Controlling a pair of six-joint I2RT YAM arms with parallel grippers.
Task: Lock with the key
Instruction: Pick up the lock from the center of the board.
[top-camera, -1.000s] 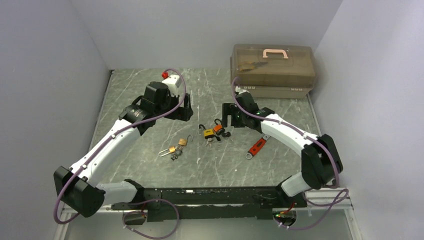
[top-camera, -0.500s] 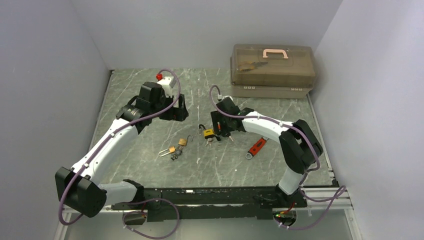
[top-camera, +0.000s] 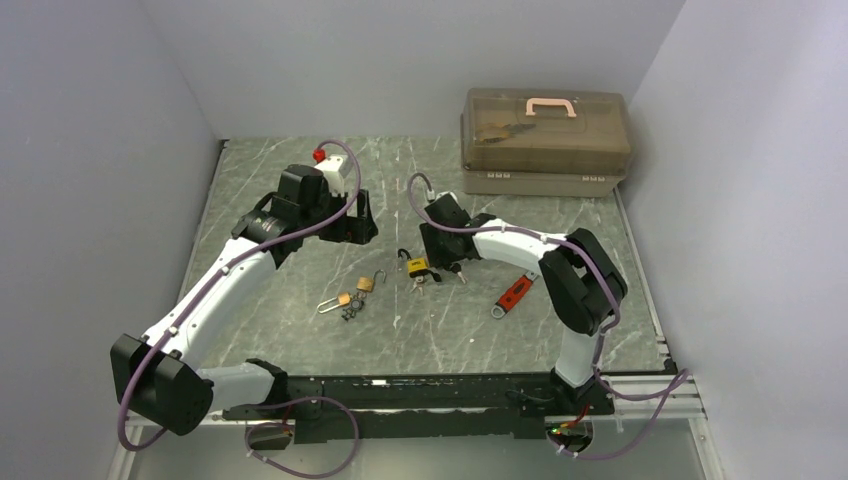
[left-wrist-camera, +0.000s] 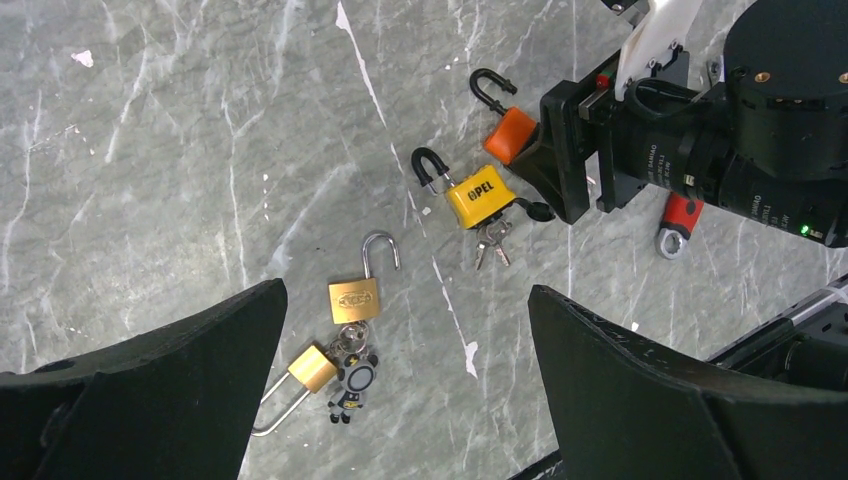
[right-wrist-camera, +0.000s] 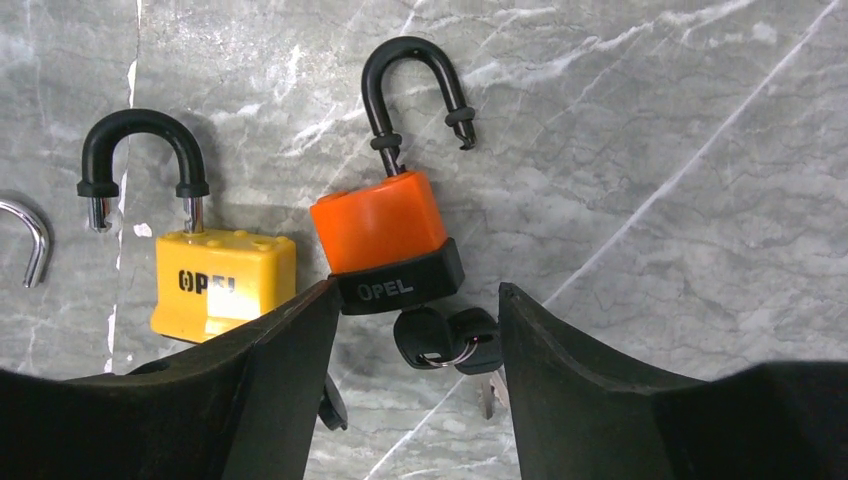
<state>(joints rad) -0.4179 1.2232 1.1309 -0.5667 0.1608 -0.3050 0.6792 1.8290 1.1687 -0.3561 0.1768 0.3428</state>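
Your orange padlock (right-wrist-camera: 380, 225), black at the base and with a black shackle, lies flat near the middle of the grey marbled table (right-wrist-camera: 650, 150). Its shackle is swung open and its black-headed keys (right-wrist-camera: 440, 338) sit in the base. Your right claw (right-wrist-camera: 417, 290) straddles that base and the keys. Its jaws are parted and not clamped; the left finger (right-wrist-camera: 290, 340) is at the base's corner and the other stands just clear. A yellow padlock (right-wrist-camera: 222, 280) lies just beside it. Your left claw (left-wrist-camera: 407, 290) hovers spread wide and holds nothing, above two brass padlocks (left-wrist-camera: 354, 298). A red-handled wrench (top-camera: 514, 293) lies near, and a brown plastic toolbox (top-camera: 545, 135) stands at the far edge.
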